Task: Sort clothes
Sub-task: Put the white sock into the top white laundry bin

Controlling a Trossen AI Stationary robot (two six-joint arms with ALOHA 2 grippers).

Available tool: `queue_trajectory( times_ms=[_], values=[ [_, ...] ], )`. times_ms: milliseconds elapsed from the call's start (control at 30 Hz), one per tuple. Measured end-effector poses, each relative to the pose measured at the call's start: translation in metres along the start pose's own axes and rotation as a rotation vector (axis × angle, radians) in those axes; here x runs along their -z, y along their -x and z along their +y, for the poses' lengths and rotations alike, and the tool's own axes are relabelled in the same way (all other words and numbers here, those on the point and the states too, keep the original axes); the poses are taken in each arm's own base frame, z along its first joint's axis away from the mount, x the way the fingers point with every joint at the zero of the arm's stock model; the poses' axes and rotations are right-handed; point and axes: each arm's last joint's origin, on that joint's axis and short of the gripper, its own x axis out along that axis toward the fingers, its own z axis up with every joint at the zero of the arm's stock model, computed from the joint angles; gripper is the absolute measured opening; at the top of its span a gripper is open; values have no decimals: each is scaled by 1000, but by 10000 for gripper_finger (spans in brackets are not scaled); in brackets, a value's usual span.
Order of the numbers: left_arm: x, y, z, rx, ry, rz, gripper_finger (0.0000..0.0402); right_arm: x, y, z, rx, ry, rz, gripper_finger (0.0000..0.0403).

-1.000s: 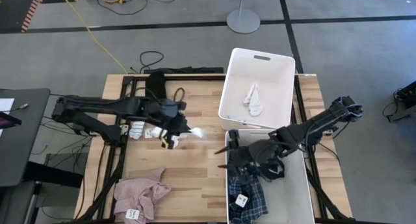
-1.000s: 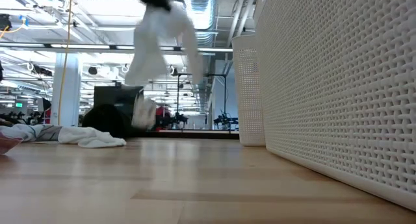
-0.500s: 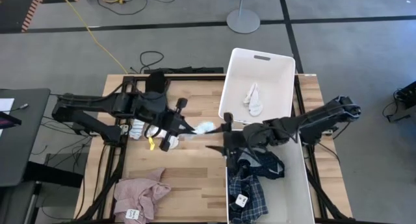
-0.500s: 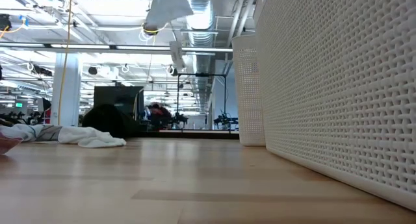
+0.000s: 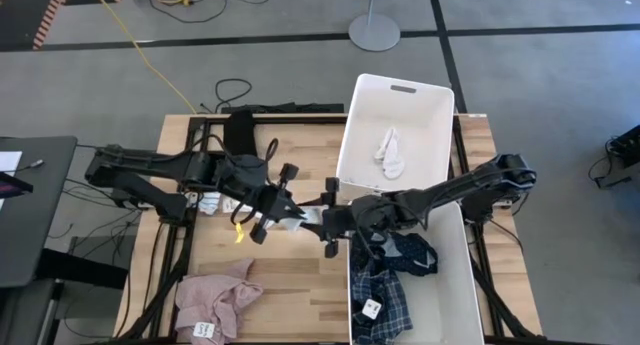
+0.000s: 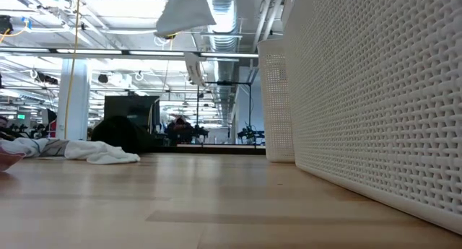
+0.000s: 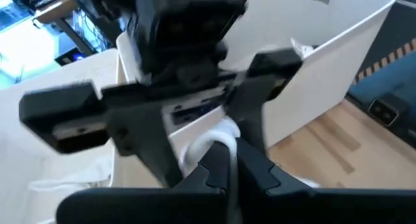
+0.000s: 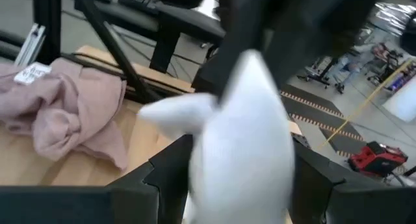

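Spanning the gap between 2 arms above mid-table, the white sock point(image 5: 303, 217) is hanging clear of the wood, its long axis running toward the white bins point(image 5: 396, 135). The left gripper point(image 5: 274, 207) is clamped narrowly on the sock's near end; the right gripper point(image 5: 331, 219) is facing it with fingers spread wide around the far end, apparently taking a handover. The pink piece point(image 5: 215, 299) is lying well apart, and 1 more sock point(image 5: 391, 152) is lying in the far bin.

Both arms matte black, slim tubular links with chunky joints. Left gripper point(image 5: 272, 213) and right gripper point(image 5: 329, 219) have black crossbars with flat black fingers point(image 7: 257, 169), beside the white bin point(image 5: 395, 135).
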Motion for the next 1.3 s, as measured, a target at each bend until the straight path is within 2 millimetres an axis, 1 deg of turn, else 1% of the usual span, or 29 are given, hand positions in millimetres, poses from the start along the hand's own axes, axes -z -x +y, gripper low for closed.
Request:
queue_trajectory(
  times_ms=[133, 233, 333, 467, 500, 600, 667, 833, 967, 1067, 1200, 1300],
  values=[
    [0, 0, 0, -4, -9, 1, 1, -2, -1, 1, 6, -12, -28, 218],
    [-1, 0, 1, -8, -16, -6, 2, -2, -2, -1, 13, -38, -32, 196],
    [-2, 0, 1, -13, -17, -18, 3, 0, -4, -6, 24, -57, -20, 144],
    [-3, 0, 2, -21, -18, -33, 4, 7, -7, -12, 31, -71, 25, 32],
    [-3, 0, 2, -23, -17, -33, 5, 8, -7, -13, 32, -70, 34, 18],
    [-4, 0, 3, -47, 0, -34, 16, 7, -6, -15, 35, -78, 34, 13],
    [-4, 0, 4, -88, 7, -19, 33, 4, -2, -17, 35, -79, 31, 8],
    [-4, 8, 6, -160, 21, 1, 98, -13, 19, -31, 62, -98, -14, 4],
    [-5, 22, 7, -215, 29, 4, 151, -26, 44, -49, 137, -98, -21, 3],
    [-5, 34, 7, -241, 53, 8, 182, -36, 66, -65, 211, -98, -23, 2],
    [-1, 47, 4, -234, 97, 42, 203, -44, 98, -90, 365, -113, -1, 1],
    [7, 46, 1, -202, 135, 120, 205, -46, 119, -110, 463, -133, 13, 1]
  ],
)
